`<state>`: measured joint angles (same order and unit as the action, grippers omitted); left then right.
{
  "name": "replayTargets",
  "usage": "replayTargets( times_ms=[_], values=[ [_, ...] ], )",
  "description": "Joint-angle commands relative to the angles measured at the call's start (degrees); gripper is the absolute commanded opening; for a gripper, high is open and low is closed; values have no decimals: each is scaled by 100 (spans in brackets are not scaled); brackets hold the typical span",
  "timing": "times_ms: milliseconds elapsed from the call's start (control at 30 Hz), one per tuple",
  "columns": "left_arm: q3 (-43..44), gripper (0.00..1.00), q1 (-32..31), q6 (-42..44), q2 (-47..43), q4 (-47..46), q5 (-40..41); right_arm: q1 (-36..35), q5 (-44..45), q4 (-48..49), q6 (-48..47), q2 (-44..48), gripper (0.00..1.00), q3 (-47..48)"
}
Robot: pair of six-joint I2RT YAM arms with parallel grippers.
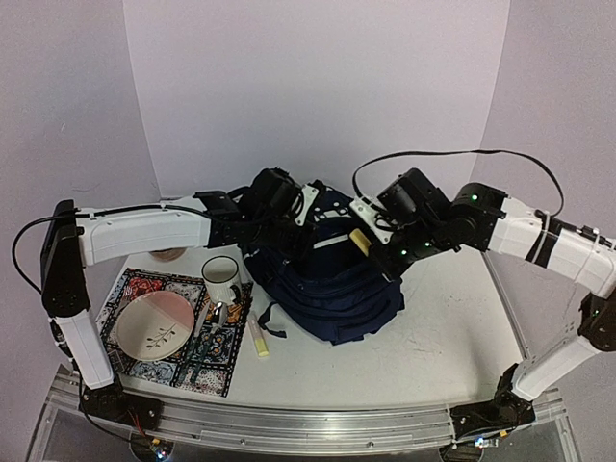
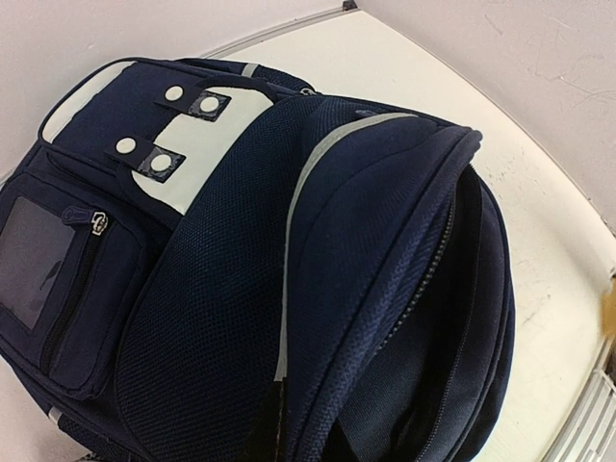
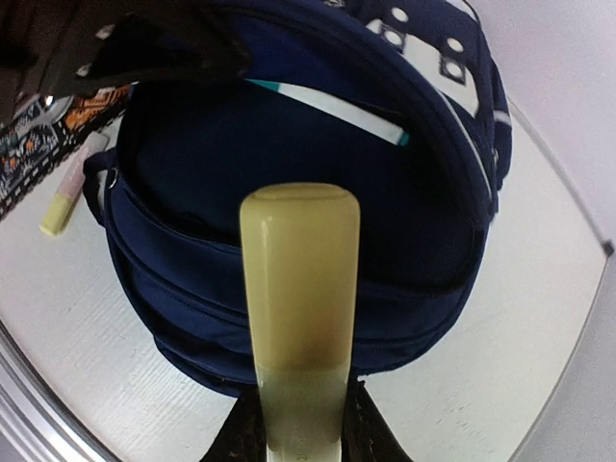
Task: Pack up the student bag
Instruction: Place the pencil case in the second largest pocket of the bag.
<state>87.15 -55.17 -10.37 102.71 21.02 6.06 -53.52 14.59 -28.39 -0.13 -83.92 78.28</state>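
a dark navy bag is sitting at the middle of a white table, seen from above, its main pocket gaping towards 12 o'clock. the left gripper is reaching in at the bag's 11 o'clock; it is clenched and appears to be pinching the pocket's rim and lifting it open. its fingers are just showing at the bottom of its own wrist view. the right gripper is hovering at the bag's 1 o'clock, grasping a pale yellow stick that is pointing at the opening. what the stick is cannot be told. the bag is looking soft and floppy, likely light, and is sagging wherever it is not held up. the stitched rim beside the zip is probably the best place to take hold, since the cloth panels would just bunch. inside the pocket a white strip with teal ends is lying against the back wall. the rest of the inside is too dark to read. at the bag's 8 o'clock a patterned mat is carrying a plate and a mug, and a second yellow marker is lying just beside it.
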Motion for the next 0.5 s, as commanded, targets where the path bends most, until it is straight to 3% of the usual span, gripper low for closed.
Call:
replayTargets(
  times_ms=[0,233,467],
  values=[
    [259,0,15,21,-627,-365,-91,-80,375,-271,-2317,-433,3,396],
    [341,0,33,70,-695,-335,-305,-95,883,539,-4658,-670,0,266],
    [438,0,33,98,-712,-309,-509,-127,1026,1406,-6117,-841,0,141]
  ],
)
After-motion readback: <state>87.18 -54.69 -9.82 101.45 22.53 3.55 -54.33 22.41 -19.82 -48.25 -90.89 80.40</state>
